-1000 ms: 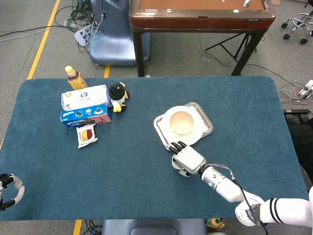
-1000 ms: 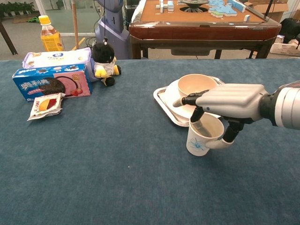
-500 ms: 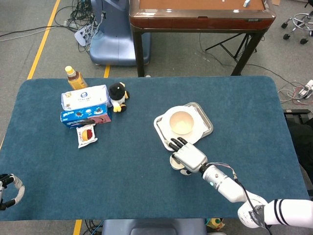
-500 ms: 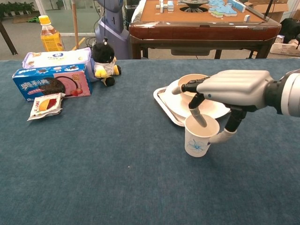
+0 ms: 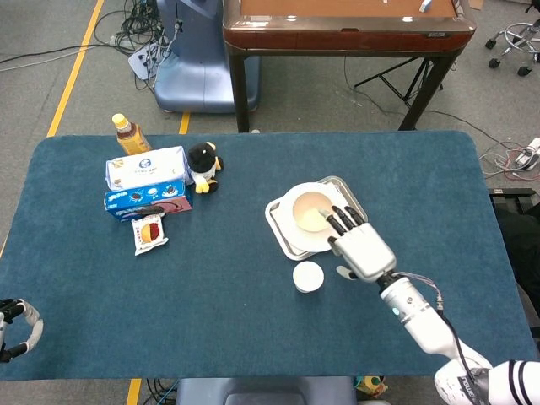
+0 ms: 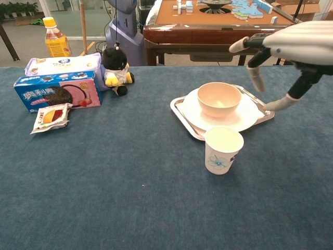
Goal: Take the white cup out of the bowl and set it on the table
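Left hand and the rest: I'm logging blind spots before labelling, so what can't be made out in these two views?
- Left hand: head view, cut off by the frame's lower-left corner, pose unreadable; absent from the chest view.
- Right hand: chest view, cropped by the right edge.
- Tray: head view, partly covered by the right hand.
- Snack boxes: head view, print too small to read.

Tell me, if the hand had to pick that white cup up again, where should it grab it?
Probably around the side wall of the cup, coming from the right, where the right hand is. The cup stands upright, apart from the tray, and shows no handle.
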Robot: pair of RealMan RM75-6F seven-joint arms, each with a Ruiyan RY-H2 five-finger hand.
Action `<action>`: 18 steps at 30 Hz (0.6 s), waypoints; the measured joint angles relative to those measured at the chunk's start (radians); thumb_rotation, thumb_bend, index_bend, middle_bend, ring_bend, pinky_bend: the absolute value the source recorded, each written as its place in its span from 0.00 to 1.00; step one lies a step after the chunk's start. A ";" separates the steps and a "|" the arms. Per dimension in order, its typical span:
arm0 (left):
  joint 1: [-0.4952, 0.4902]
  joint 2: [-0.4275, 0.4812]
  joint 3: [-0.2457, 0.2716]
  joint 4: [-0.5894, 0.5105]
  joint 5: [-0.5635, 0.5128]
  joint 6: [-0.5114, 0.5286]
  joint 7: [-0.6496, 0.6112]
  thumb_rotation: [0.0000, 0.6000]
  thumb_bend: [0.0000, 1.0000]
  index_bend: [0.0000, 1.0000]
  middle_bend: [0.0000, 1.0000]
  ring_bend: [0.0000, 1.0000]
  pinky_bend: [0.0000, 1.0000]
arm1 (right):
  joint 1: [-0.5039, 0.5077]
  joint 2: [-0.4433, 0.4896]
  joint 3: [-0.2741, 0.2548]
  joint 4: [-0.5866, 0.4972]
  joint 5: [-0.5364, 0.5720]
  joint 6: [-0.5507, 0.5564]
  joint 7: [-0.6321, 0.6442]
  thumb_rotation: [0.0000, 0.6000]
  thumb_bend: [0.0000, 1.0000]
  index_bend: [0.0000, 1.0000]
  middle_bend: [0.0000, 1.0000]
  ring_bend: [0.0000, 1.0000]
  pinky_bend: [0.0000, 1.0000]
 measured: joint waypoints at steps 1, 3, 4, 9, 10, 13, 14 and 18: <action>0.000 -0.002 0.000 0.001 0.005 0.004 -0.002 1.00 0.56 0.53 0.50 0.34 0.45 | -0.016 0.007 -0.001 -0.008 0.003 0.023 -0.001 1.00 0.25 0.56 0.08 0.00 0.08; 0.001 -0.006 0.000 0.004 0.015 0.013 -0.004 1.00 0.56 0.53 0.50 0.34 0.46 | -0.055 0.024 -0.004 -0.026 0.012 0.078 -0.006 1.00 0.25 0.56 0.09 0.00 0.08; 0.001 -0.009 0.000 0.007 0.022 0.019 -0.003 1.00 0.56 0.53 0.50 0.34 0.46 | -0.072 0.032 -0.006 -0.035 0.017 0.100 -0.008 1.00 0.25 0.56 0.09 0.00 0.08; 0.004 -0.018 0.004 0.013 0.040 0.032 -0.001 1.00 0.56 0.53 0.50 0.34 0.46 | -0.173 0.077 -0.024 -0.096 0.057 0.207 -0.015 1.00 0.25 0.56 0.09 0.00 0.08; 0.004 -0.020 0.003 0.015 0.041 0.035 -0.001 1.00 0.56 0.53 0.50 0.34 0.46 | -0.189 0.084 -0.030 -0.104 0.064 0.220 -0.015 1.00 0.25 0.56 0.09 0.00 0.08; 0.004 -0.029 0.001 0.024 0.045 0.042 -0.006 1.00 0.56 0.53 0.50 0.34 0.46 | -0.240 0.106 -0.054 -0.125 0.080 0.255 -0.017 1.00 0.25 0.56 0.09 0.00 0.08; 0.004 -0.032 0.000 0.027 0.046 0.044 -0.008 1.00 0.56 0.53 0.50 0.34 0.46 | -0.254 0.111 -0.061 -0.130 0.082 0.266 -0.017 1.00 0.25 0.56 0.10 0.00 0.08; 0.003 -0.042 -0.002 0.041 0.052 0.048 -0.014 1.00 0.56 0.53 0.50 0.34 0.46 | -0.320 0.120 -0.089 -0.138 0.066 0.317 -0.003 1.00 0.25 0.56 0.11 0.00 0.08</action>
